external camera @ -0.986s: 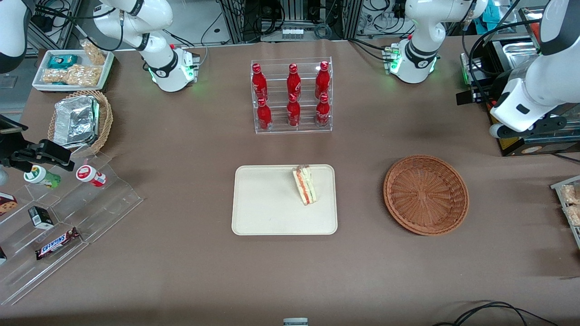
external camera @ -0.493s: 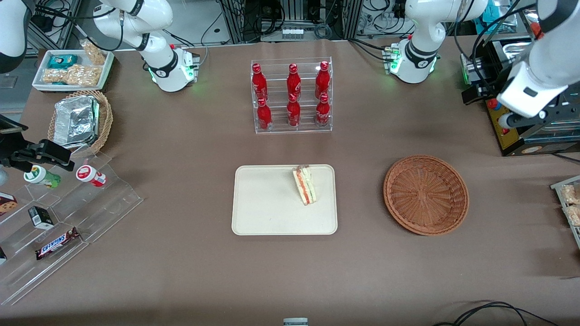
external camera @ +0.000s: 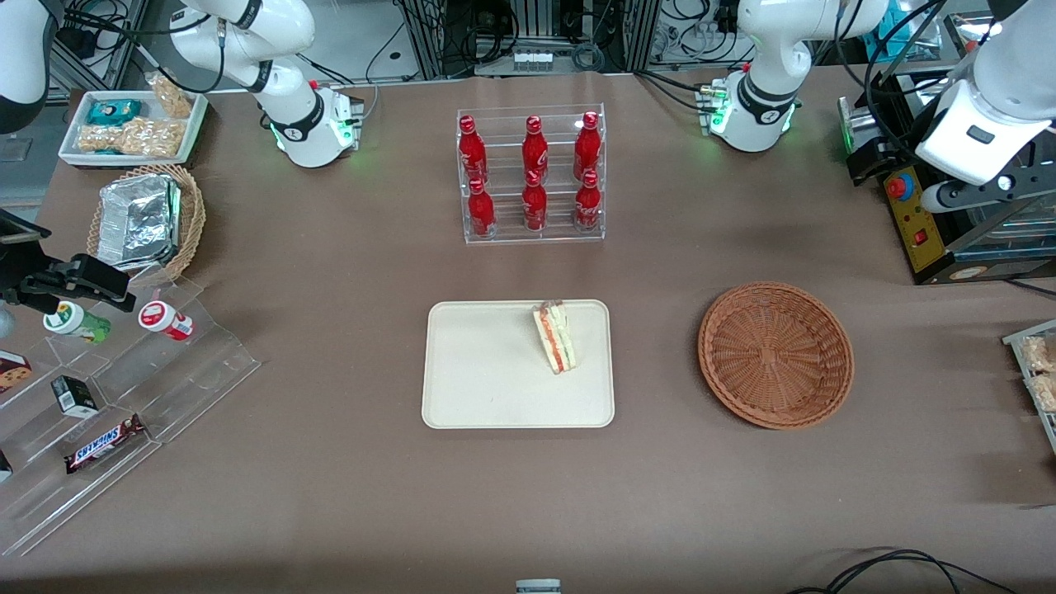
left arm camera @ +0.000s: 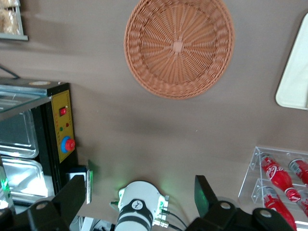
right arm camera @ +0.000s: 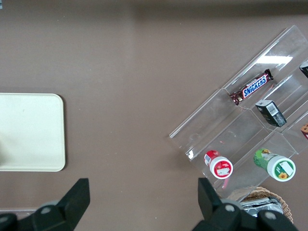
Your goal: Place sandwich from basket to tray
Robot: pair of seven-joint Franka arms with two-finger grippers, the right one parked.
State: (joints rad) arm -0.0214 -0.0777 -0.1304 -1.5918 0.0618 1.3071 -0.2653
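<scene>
The sandwich (external camera: 554,337) stands on its edge on the cream tray (external camera: 478,371), near the tray's end that faces the basket. The reddish-brown basket (external camera: 775,355) holds nothing; the left wrist view shows it (left arm camera: 179,45) from high above, along with a corner of the tray (left arm camera: 296,82). My left gripper (external camera: 990,188) hangs high over the working arm's end of the table, farther from the front camera than the basket. It is open (left arm camera: 137,195), the fingers wide apart with nothing between them.
A clear rack of red bottles (external camera: 532,173) stands farther from the front camera than the tray. A black and yellow control box (external camera: 916,223) sits beneath the gripper. Toward the parked arm's end are acrylic snack shelves (external camera: 124,396) and a tan basket with a foil container (external camera: 144,223).
The left arm has drawn up and away from the front camera, over the control box. The sandwich, the tray and the basket have stayed put.
</scene>
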